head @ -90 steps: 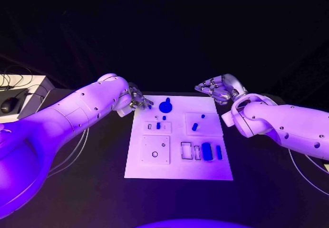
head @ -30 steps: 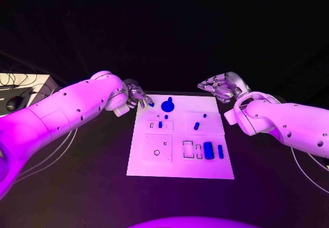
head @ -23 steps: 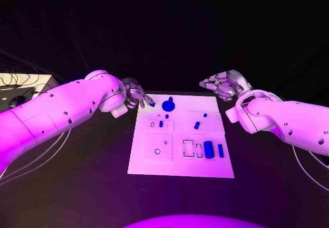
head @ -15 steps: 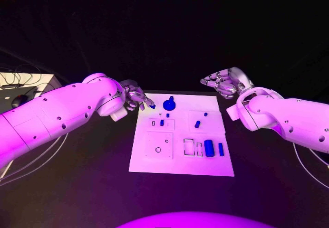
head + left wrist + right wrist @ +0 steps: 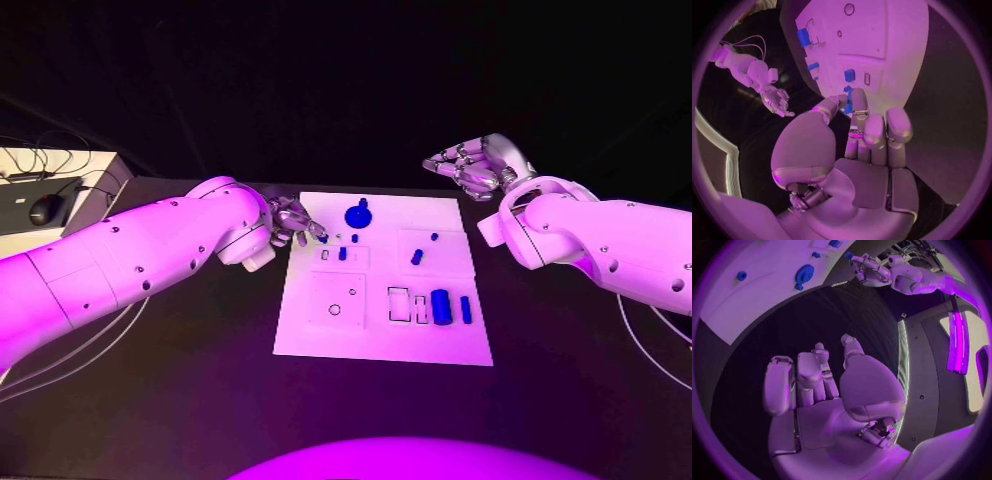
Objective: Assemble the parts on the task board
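The white task board lies flat in the middle of the black surface, and the blue parts are spread over the board. At the board's 12 o'clock there is the round blue part with a stem, the biggest of the lot. Toward 3 o'clock a short blue peg leans in its square panel, and below it a wide blue block stands just beside a slim blue bar. Over toward 10 o'clock a small blue piece sits in its little frame.

The left robot hand hovers at the board's 10 o'clock corner, right by that small frame. In the left wrist view the left robot hand's fingers are curled together and the thumb presses in against them, with a sliver of blue between the tips; whether that is a held part or a piece on the board behind, one cannot tell.

The right robot hand hangs off the board's 1 o'clock corner, well apart from every part. It holds nothing, its fingers curled close together above bare black surface.
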Robot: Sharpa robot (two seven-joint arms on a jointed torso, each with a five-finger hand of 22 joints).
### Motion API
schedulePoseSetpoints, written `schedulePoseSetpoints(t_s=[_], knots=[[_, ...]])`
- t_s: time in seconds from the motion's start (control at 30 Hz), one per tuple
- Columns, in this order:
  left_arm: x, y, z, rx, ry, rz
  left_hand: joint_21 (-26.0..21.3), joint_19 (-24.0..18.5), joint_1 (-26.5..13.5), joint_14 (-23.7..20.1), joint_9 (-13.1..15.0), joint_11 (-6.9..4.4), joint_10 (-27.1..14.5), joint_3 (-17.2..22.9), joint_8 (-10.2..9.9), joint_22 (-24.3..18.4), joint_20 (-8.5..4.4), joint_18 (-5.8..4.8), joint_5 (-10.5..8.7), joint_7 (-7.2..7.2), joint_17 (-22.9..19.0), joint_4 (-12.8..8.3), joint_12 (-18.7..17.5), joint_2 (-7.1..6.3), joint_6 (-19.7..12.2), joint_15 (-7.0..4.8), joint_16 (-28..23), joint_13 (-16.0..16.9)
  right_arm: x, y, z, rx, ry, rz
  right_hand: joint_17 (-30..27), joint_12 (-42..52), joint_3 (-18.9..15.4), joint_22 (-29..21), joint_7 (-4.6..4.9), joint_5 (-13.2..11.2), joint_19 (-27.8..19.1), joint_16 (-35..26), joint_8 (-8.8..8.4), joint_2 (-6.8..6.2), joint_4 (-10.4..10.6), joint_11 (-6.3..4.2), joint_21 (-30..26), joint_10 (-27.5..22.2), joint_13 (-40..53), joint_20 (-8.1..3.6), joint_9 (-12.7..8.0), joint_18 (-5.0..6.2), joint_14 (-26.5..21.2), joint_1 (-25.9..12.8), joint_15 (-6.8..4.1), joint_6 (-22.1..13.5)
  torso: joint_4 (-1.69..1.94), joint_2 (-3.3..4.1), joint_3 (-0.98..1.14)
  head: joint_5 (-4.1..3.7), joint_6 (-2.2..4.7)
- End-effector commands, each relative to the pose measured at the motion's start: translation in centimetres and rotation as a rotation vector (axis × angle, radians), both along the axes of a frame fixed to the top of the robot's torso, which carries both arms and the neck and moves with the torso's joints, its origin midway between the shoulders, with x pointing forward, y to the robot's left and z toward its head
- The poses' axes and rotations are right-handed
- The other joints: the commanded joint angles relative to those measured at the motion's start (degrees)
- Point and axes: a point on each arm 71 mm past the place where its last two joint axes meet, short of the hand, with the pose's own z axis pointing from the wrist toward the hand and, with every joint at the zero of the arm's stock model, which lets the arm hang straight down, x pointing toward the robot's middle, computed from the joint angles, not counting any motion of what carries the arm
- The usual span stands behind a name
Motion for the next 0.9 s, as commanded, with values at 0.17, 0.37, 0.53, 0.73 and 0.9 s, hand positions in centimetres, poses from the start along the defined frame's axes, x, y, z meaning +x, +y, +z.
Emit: schedulePoseSetpoints(t_s=[0.17, 0.37, 0.53, 0.73, 0.9], knots=[[-0.1, -0.3, -1.0, 0.038, -0.035, 0.020, 0.05, 0.26, 0.63, 0.01, 10.28, -1.07, 2.92, 3.54, -0.17, -0.15, -0.39, -1.18, -0.25, -2.77, -0.03, -3.57, 0.70, 0.57, 3.36, -0.53, 0.49, -0.04, 0.0, 0.1, 0.0, -0.008, -0.009, 0.016, -0.02, -0.10, 0.03, 11.03, 0.23, 0.21, 4.84, -0.33, -0.33, 0.70, -0.47, -0.44, -0.17, -0.03, 0.08, -0.02, -0.10, 0.24, -0.06, 0.00, 0.21, 0.34, -0.11, 0.19, 0.02, 0.09, -0.21], [-0.3, -0.5, -1.6, 0.061, -0.023, 0.014, 0.04, 0.26, 0.65, 0.01, 10.31, -1.07, 2.94, 3.57, -0.21, -0.16, -0.38, -1.19, -0.25, -2.78, -0.04, -3.57, 0.73, 0.60, 3.38, -0.53, 0.56, -0.10, 0.0, 0.2, 0.0, -0.008, -0.008, 0.017, -0.02, -0.10, 0.03, 11.03, 0.23, 0.21, 4.84, -0.33, -0.33, 0.70, -0.47, -0.44, -0.17, -0.03, 0.08, -0.02, -0.10, 0.24, -0.06, 0.00, 0.21, 0.34, -0.02, 0.19, 0.05, 0.04, -0.46], [-0.3, -0.6, -2.0, 0.073, -0.020, 0.018, 0.07, 0.28, 0.68, 0.03, 10.34, -1.07, 2.94, 3.61, -0.25, -0.13, -0.37, -1.21, -0.26, -2.77, -0.02, -3.62, 0.75, 0.62, 3.39, -0.52, 0.64, -0.14, -0.1, 0.2, 0.0, -0.008, -0.008, 0.019, -0.02, -0.10, 0.03, 11.03, 0.23, 0.21, 4.84, -0.33, -0.33, 0.70, -0.47, -0.44, -0.17, -0.03, 0.08, -0.02, -0.10, 0.24, -0.06, 0.00, 0.21, 0.34, -0.05, 0.26, -0.01, 0.10, -0.53], [-0.3, -0.6, -2.3, 0.083, -0.018, 0.021, 0.09, 0.29, 0.68, -0.01, 10.39, -1.07, 2.93, 3.76, -0.27, -0.11, -0.38, -1.22, -0.24, -2.77, -0.13, -3.69, 0.80, 0.74, 3.45, -0.52, 0.65, -0.19, -0.1, 0.2, 0.0, -0.007, -0.008, 0.019, -0.02, -0.10, 0.03, 11.03, 0.23, 0.21, 4.84, -0.33, -0.33, 0.70, -0.47, -0.44, -0.17, -0.03, 0.08, -0.02, -0.10, 0.24, -0.06, 0.00, 0.21, 0.34, -0.10, 0.25, 0.00, 0.15, -0.56], [-0.4, -0.7, -2.4, 0.087, -0.012, 0.019, 0.10, 0.30, 0.61, -0.01, 10.44, -1.07, 2.94, 3.88, -0.29, -0.10, -0.38, -1.22, -0.24, -2.77, -0.16, -3.76, 0.86, 0.78, 3.46, -0.52, 0.70, -0.21, -0.1, 0.2, 0.0, -0.008, -0.008, 0.019, -0.02, -0.10, 0.03, 11.03, 0.23, 0.21, 4.84, -0.33, -0.33, 0.70, -0.47, -0.44, -0.17, -0.03, 0.08, -0.02, -0.10, 0.24, -0.06, 0.00, 0.21, 0.34, -0.06, 0.28, -0.01, 0.17, -0.68]])
